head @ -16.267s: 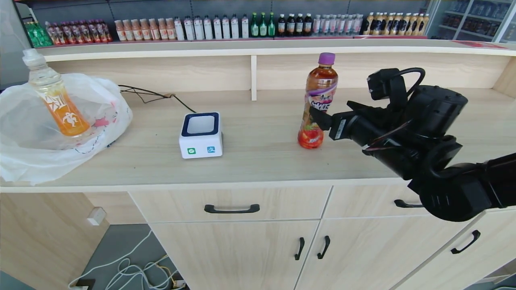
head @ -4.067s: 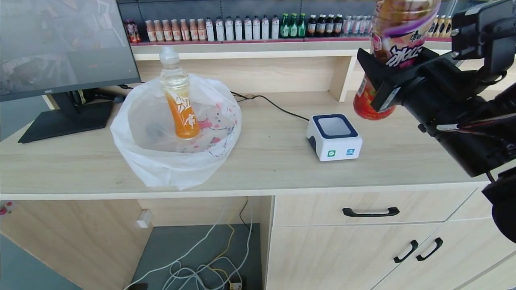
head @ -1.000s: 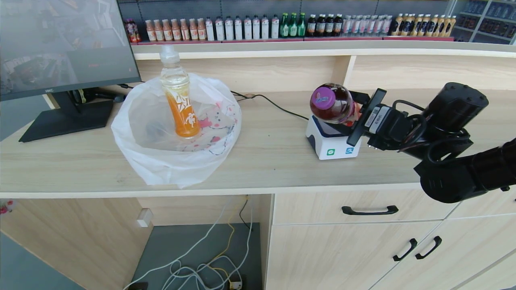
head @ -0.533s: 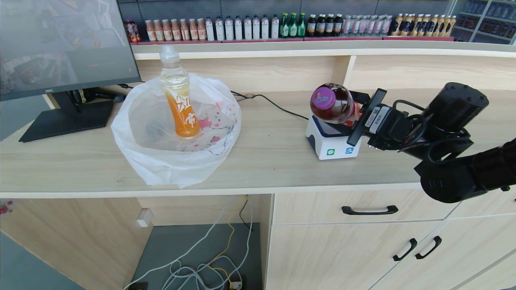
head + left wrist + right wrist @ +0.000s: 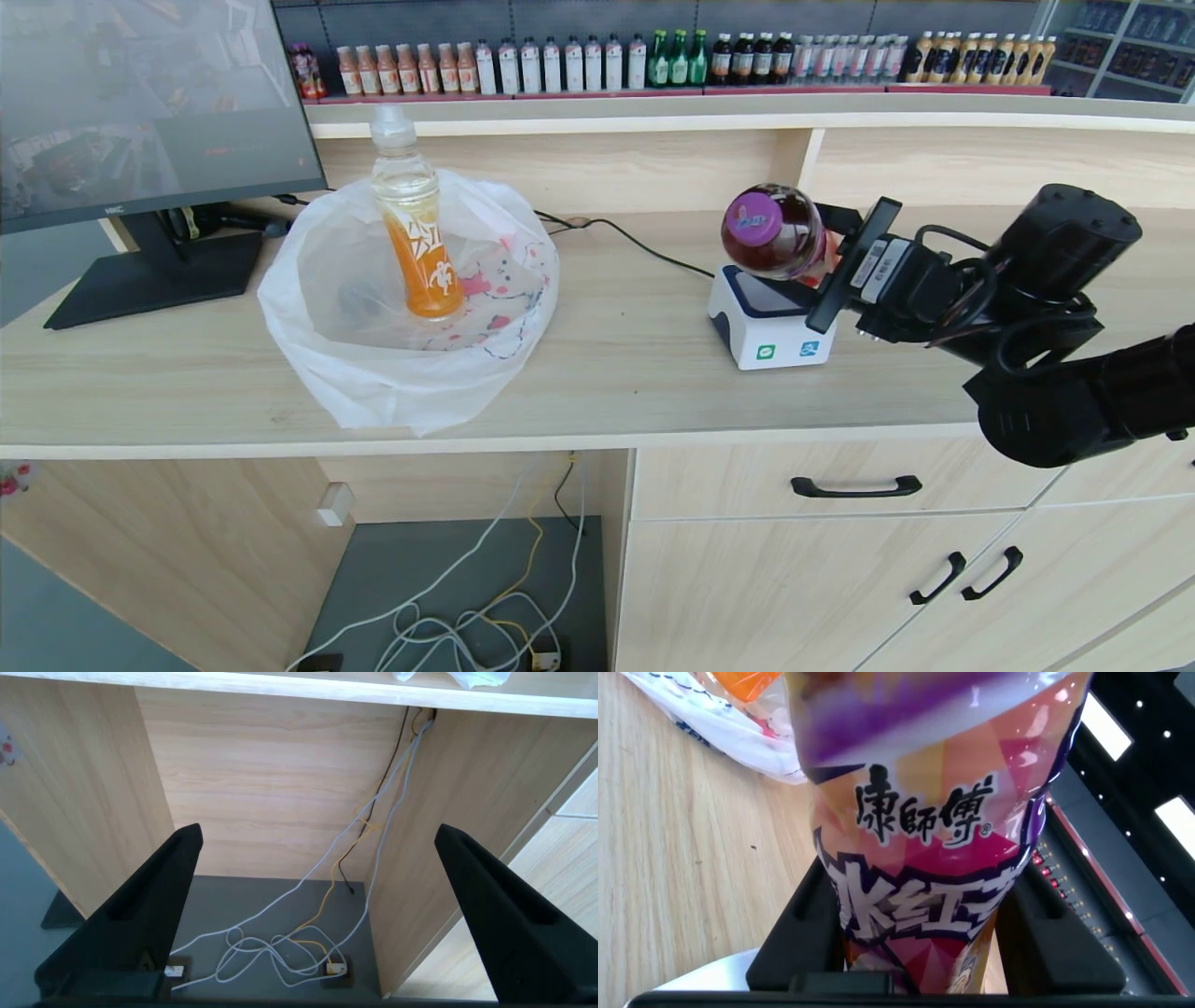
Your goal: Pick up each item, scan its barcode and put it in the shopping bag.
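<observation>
My right gripper (image 5: 822,257) is shut on a purple-capped tea bottle (image 5: 773,233), held on its side with the cap toward me, just above the white barcode scanner (image 5: 767,322) with its dark blue top. In the right wrist view the bottle's label (image 5: 924,859) lies between the black fingers (image 5: 808,924). To the left the white shopping bag (image 5: 411,299) sits open on the counter with an orange drink bottle (image 5: 411,219) standing in it. My left gripper (image 5: 318,915) is open in front of the counter, facing the floor cables.
A monitor (image 5: 140,103) on a black stand is at the far left of the wooden counter (image 5: 607,373). The scanner's cable (image 5: 635,245) runs toward the back wall. A raised shelf (image 5: 653,117) with rows of drinks is behind. Drawers and cupboard doors are below.
The right gripper has lifted the bottle slightly off the scanner's top in the last half second. Earlier it carried the bottle from the counter's right to the scanner; the head camera also shifted.
</observation>
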Controlling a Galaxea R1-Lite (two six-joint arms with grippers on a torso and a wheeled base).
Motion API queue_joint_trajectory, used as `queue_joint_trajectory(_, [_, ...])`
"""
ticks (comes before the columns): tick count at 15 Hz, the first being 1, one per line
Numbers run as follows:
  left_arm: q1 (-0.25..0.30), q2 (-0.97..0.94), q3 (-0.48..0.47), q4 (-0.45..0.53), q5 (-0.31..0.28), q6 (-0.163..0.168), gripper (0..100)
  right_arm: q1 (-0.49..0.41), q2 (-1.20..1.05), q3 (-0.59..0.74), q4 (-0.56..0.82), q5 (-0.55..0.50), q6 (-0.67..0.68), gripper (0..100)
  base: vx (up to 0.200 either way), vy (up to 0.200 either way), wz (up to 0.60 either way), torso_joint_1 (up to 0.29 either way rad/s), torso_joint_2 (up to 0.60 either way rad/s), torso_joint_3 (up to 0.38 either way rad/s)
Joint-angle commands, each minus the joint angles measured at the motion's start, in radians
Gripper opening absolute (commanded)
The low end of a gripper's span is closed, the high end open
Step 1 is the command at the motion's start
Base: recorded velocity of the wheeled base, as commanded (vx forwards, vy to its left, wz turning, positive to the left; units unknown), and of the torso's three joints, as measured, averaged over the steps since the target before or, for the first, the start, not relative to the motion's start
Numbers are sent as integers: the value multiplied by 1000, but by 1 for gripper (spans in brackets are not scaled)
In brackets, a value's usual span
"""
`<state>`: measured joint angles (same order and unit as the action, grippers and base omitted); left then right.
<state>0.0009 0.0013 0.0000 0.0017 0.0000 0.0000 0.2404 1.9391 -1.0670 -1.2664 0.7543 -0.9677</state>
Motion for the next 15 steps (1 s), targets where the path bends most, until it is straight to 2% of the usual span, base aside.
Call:
queue_joint_trajectory(1, [-1, 0, 0, 0, 0, 0, 100, 5, -17, 7, -1, 0, 4, 0, 0, 0, 0, 0, 0, 0])
queue_joint_trajectory(7, [1, 0, 0, 0, 0, -3, 100, 22, -95, -11, 1, -21, 147, 0, 0, 0, 0, 0, 0, 0])
queue_joint_trajectory(13, [1, 0, 0, 0, 0, -3, 100, 20, -210, 30, -8, -211, 468, 0, 0, 0, 0, 0, 0, 0])
queue_joint_trajectory(15, [1, 0, 0, 0, 0, -3, 100, 19, -215, 47, -28, -256, 535, 0, 0, 0, 0, 0, 0, 0])
